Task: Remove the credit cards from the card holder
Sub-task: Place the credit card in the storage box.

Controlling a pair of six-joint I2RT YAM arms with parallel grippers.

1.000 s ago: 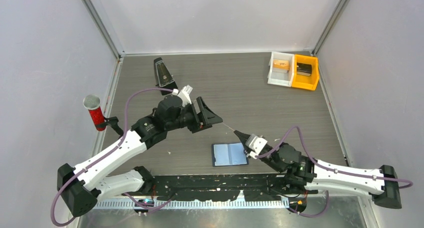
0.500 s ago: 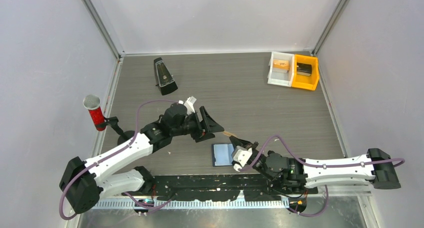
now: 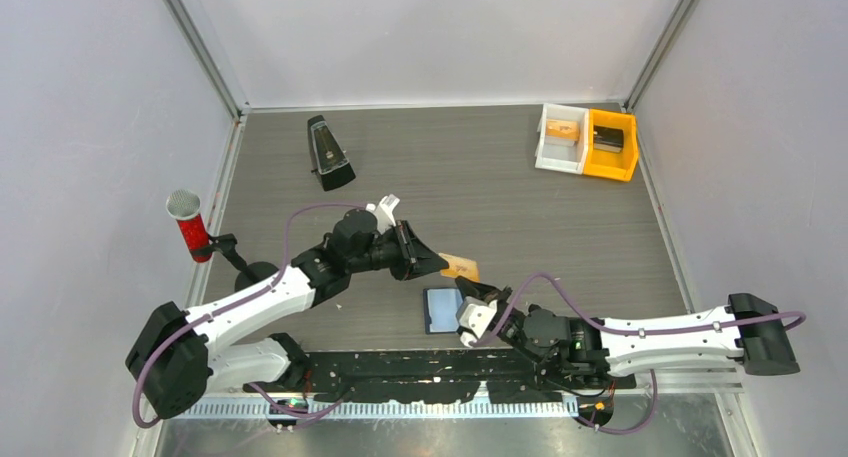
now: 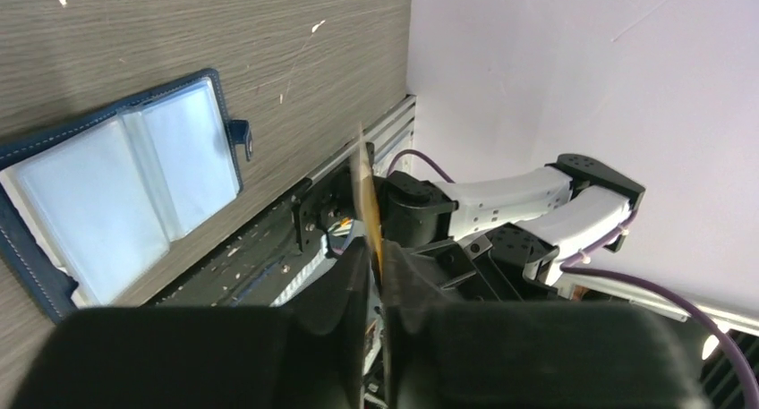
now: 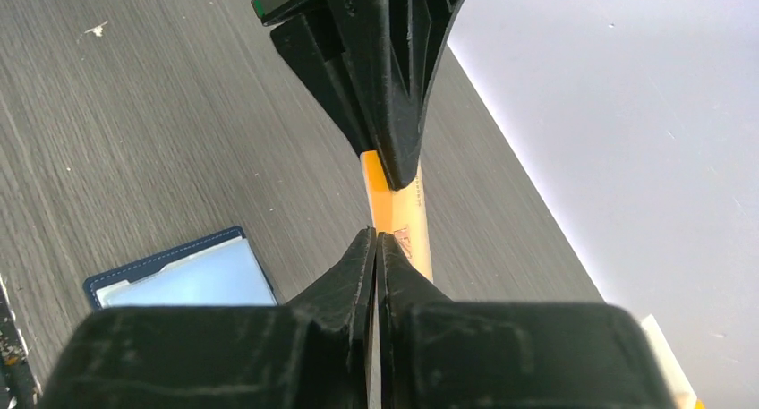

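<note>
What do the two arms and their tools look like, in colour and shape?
Both the left arm and the right arm have white shells on the long links, black joints and a purple cable looping alongside. The left tool and right tool are black, each with two wedge-shaped fingers narrowing to thin tips.

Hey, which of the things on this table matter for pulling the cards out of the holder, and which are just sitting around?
For the job: orange card, pinched by left tool and right tool; open card holder.
Lying about: black metronome; red microphone; white bin; yellow bin.
</note>
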